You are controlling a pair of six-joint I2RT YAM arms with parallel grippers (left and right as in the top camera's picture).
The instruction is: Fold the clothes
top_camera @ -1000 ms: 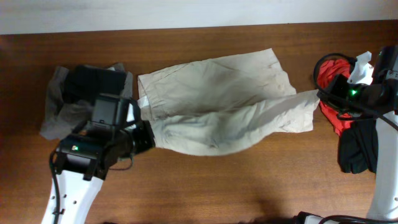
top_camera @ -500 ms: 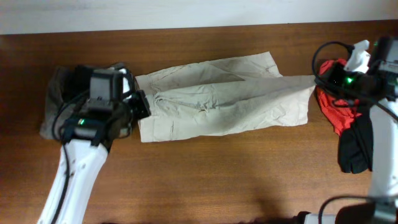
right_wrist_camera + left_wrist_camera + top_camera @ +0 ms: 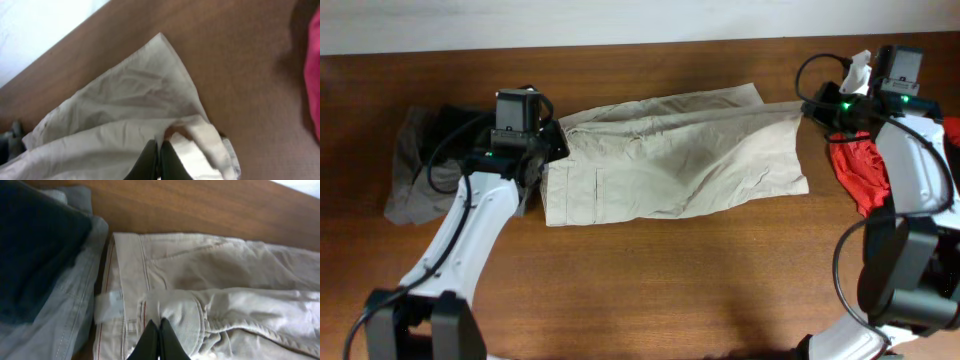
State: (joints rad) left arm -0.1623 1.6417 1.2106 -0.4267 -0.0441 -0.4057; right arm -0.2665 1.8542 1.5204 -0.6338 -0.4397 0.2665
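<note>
On the brown surface [image 3: 670, 275] the beige shorts [image 3: 680, 165] lie spread across the middle, the left claw [image 3: 159, 328] clamped on their waistband at the left end beside a grey heap [image 3: 410, 190], and farther back the right claw [image 3: 158, 148] pinching a leg hem near red cloth [image 3: 855, 172].

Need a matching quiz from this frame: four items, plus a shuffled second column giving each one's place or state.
Column one:
1. beige shorts
2. red garment
3. grey garment
4. left gripper

Column two:
A. at the right end of the table
B. shut on the shorts
C. at the table's left end
D. mid-table, held at both ends

Pairs: 1-D, 2-A, 3-C, 4-B
</note>
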